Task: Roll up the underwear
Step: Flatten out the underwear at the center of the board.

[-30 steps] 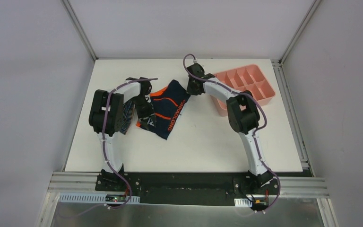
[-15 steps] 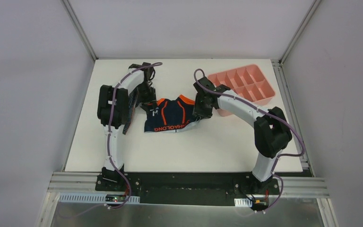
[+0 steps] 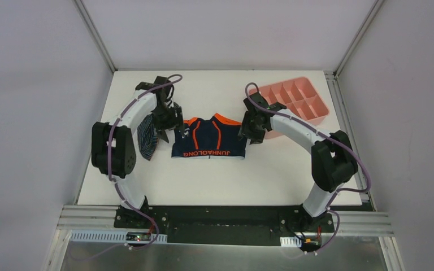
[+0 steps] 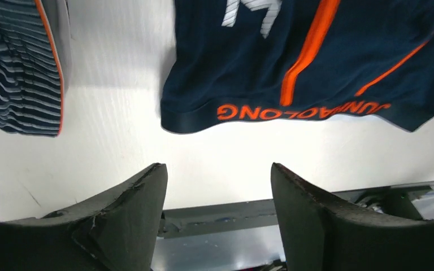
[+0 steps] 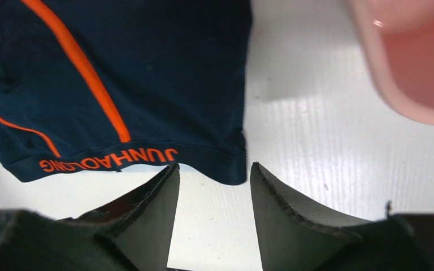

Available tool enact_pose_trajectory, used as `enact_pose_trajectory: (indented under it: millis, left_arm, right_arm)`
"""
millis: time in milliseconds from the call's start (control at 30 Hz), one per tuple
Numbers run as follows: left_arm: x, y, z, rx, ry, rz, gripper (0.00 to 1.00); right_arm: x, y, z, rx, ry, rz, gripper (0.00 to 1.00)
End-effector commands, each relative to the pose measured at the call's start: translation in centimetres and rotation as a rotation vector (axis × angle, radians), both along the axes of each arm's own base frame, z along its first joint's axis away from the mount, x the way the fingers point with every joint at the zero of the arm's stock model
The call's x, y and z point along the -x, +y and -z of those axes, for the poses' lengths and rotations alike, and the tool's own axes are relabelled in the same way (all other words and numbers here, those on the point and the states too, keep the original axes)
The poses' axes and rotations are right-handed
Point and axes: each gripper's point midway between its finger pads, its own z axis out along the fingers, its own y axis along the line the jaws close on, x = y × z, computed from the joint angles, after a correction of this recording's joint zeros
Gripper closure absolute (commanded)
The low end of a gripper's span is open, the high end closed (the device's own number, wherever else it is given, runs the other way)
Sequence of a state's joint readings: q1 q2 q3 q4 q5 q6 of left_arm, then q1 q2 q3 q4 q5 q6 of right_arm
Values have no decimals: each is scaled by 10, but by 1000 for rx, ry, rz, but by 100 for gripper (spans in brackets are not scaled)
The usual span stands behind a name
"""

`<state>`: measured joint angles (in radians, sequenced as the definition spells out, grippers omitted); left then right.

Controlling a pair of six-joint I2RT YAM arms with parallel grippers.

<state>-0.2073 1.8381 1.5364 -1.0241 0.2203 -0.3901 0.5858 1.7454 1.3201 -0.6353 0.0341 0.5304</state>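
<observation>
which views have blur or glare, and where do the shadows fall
Top external view: evenly lit and sharp, the navy cloth brief with orange trim clear. Left wrist view: lettering crisp; soft shadow on the white table beside the blue striped brief. Right wrist view: the pink plastic tray is out of focus with a small highlight; sheen on the table beside it.

Navy briefs [image 3: 208, 139] now flat w/o grip

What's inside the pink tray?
Nothing shows in the tray's visible compartments. The right arm covers its near left corner, so what lies in there cannot be seen.
</observation>
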Motion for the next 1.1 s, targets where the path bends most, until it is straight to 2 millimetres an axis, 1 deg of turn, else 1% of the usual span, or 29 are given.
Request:
enact_pose_trajectory:
  millis: [0,100,200,267,367,433,500,567,700,833,933,1067]
  left_arm:
    - [31,-1,16,42,15,-125,35]
    - [35,9,26,14,-88,-187,37]
    - [34,21,29,-34,-168,-215,43]
    - [35,23,30,-34,-158,-197,43]
    - [43,21,46,-11,-99,-223,45]
    - [44,18,54,8,-101,-229,48]
    - [43,23,59,-11,-117,-258,51]
    - [39,29,60,-29,-141,-288,52]
    - [35,31,62,-13,-146,-316,57]
    - [37,35,62,-30,-153,-326,59]
    - [39,38,63,-45,-159,-333,64]
    - [44,34,68,-21,-127,-315,65]
  right_arm:
    - [4,-5,-10,-96,-2,50,48]
    - [4,-5,-10,-102,-6,35,48]
    - [5,-4,-10,-109,-8,30,49]
    - [5,-4,-10,-109,-9,27,49]
    - [6,-4,-9,-109,-4,24,49]
    - [6,-4,-9,-109,-5,20,49]
    - [6,-4,-10,-107,-8,18,49]
    - [7,-5,-10,-103,-6,16,49]
    - [6,-5,-9,-102,-3,16,49]
    - [5,-4,-9,-100,0,15,50]
    - [3,-3,-8,-102,2,17,49]
    - [2,-2,-6,-99,7,18,50]
